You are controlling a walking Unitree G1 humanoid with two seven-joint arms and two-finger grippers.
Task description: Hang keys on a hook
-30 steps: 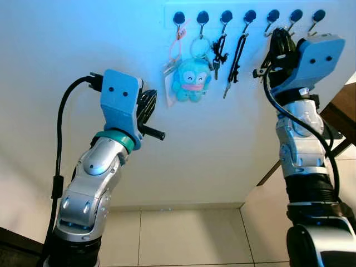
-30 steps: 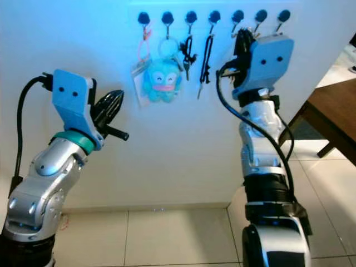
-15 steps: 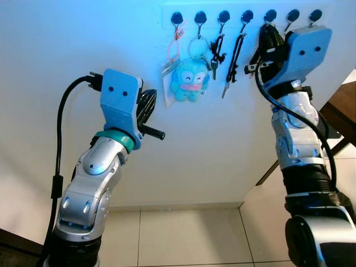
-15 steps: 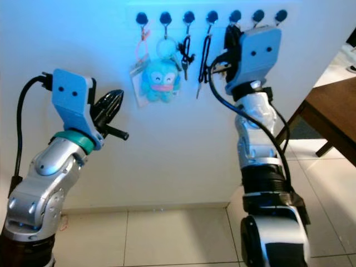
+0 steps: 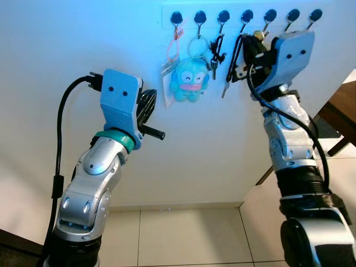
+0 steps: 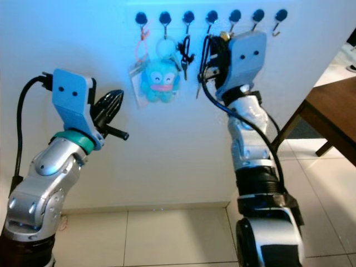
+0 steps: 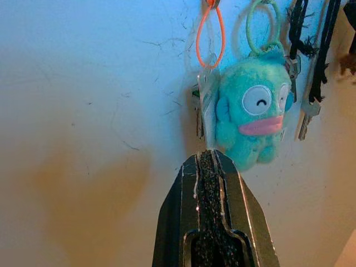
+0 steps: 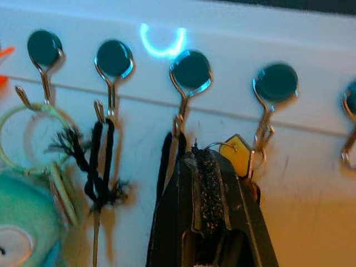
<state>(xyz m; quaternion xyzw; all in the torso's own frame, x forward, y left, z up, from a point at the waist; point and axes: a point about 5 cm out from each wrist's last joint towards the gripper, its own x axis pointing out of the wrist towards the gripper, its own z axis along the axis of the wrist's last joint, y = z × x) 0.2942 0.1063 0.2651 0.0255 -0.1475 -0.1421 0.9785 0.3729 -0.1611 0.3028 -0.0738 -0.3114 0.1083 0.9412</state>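
Right gripper (image 8: 206, 167) is raised against the wall, directly below the row of hooks (image 8: 191, 72). Its two black fingers are pressed together on a set of keys (image 8: 236, 153); a yellowish key head and a thin metal ring protrude at the fingertips. The ring lies just beside the wire tip of the fifth hook from the left end of the row (image 8: 273, 86); whether it is actually over that hook cannot be determined.

Left gripper (image 7: 210, 167) is held up at mid-wall, well below the row's left end, fingers closed together with nothing between them.

The white hook rail (image 5: 167, 11) runs along the top of the wall. From its left end, the hooks carry an orange loop with a tag (image 5: 173, 53), a turquoise plush keyring (image 5: 189, 80), a black cord with keys (image 5: 217, 50) and a black strap (image 5: 238, 53). The two hooks at the right end (image 5: 303, 16) are bare.
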